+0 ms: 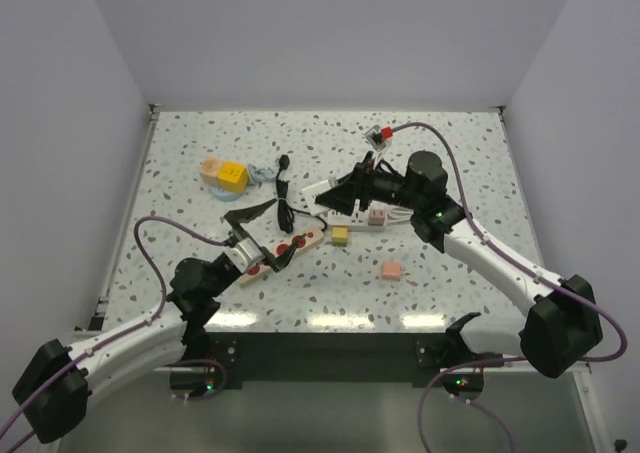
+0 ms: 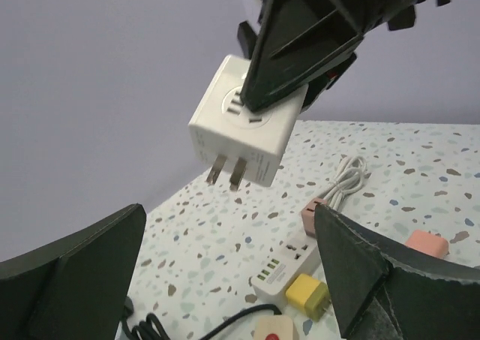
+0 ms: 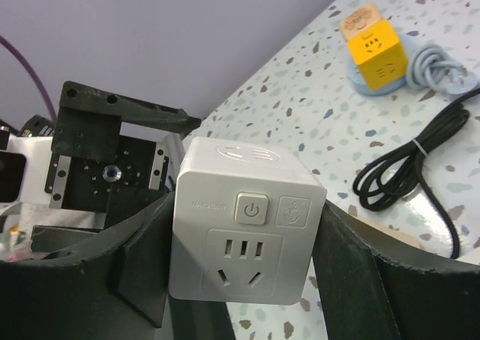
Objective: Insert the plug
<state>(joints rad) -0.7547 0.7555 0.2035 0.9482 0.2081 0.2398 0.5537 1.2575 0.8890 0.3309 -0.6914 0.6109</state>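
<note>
One white plug cube [image 2: 225,130], two prongs showing, hangs above the bench [image 1: 200,133], clenched in the right hand [image 1: 330,195]. The left hand [image 1: 265,238] is released, fingers spread over one power strip [image 1: 305,239] at the plug's seven o'clock, partly hiding it.

Right wrist feed: I've got the plug [image 3: 247,220] showing clean white, the fingers [image 3: 352,280] matte black. My table [image 1: 200,138] reads white terrazzo, flecked grey, teal and brown. I'm seeing a yellow cube [image 3: 379,55], a pale blue cable [image 3: 439,58], a black cord [image 3: 420,167], a cream power strip [image 1: 300,241] with red buttons, a pink block [image 1: 391,271] and a purple arm cable [image 1: 430,126].
</note>
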